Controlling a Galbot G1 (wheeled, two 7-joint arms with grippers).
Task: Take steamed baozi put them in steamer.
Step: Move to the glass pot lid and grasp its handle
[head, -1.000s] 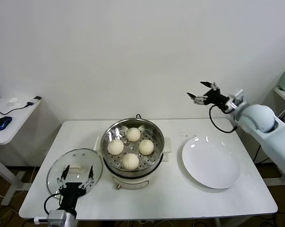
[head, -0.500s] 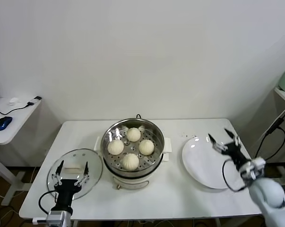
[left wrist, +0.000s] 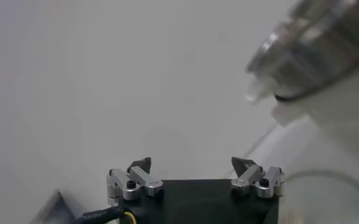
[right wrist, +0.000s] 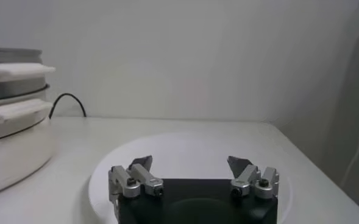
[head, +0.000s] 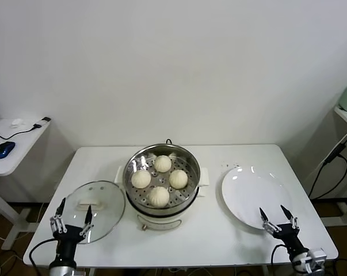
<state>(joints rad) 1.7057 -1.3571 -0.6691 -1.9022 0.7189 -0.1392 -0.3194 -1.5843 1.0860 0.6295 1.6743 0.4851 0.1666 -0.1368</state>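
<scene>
Several cream-white baozi lie on the perforated tray inside the shiny steel steamer at the table's middle. The steamer also shows in the right wrist view and in the left wrist view. My left gripper is open and empty, well above the table's front left edge, by the glass lid. My right gripper is open and empty, low at the front right, at the near rim of the white plate. In the wrist views, the left gripper and the right gripper hold nothing.
The plate bears nothing. A side table with a blue mouse stands at the far left. A black cable hangs at the right. A wall stands behind the table.
My right arm has swung from high at the back right, down past the plate, to the table's front right edge. My left gripper has moved to the left. The baozi have not moved.
</scene>
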